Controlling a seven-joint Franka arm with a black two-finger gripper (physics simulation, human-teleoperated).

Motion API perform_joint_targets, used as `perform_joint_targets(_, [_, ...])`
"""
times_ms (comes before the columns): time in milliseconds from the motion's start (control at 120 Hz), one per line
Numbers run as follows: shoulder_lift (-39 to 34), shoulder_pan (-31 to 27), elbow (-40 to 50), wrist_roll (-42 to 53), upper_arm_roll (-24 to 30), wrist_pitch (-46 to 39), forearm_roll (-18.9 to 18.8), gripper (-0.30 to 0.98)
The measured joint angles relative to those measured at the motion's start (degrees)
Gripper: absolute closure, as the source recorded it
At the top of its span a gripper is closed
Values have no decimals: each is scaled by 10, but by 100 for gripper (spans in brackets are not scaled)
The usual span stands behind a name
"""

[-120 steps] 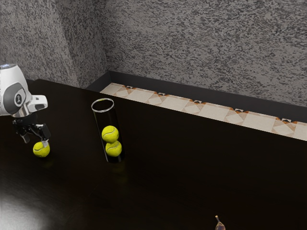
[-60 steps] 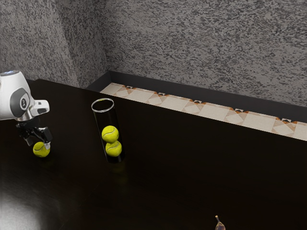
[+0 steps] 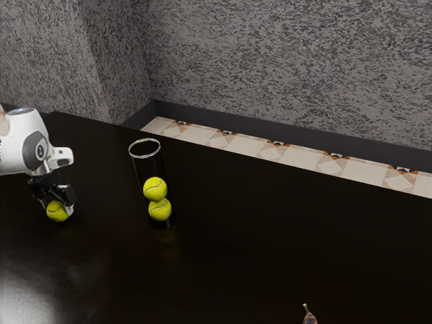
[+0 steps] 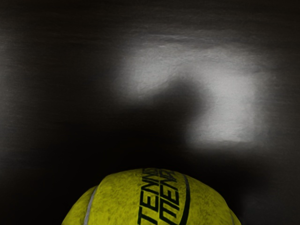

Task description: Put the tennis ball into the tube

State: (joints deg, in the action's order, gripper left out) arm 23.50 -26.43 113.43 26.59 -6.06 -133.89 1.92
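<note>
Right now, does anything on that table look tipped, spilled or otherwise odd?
Nothing stands out: the tube stands on the table with two balls stacked inside, and the loose ball sits at my gripper. The stemmed thing at the exterior view's edge is cut off; I can't judge it.

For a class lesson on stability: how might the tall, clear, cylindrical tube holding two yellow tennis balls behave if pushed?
The tube might tip if pushed high up, being tall and narrow. The balls sit low, which should steady it somewhat. If toppled, its round wall would probably roll.
</note>
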Motion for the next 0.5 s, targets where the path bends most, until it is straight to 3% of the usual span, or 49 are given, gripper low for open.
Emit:
perform_joint_targets(142, [10,0,-1,3,1,-10,0,0])
perform_joint_targets(500, [11,-2,0,6,1,-19,4,20])
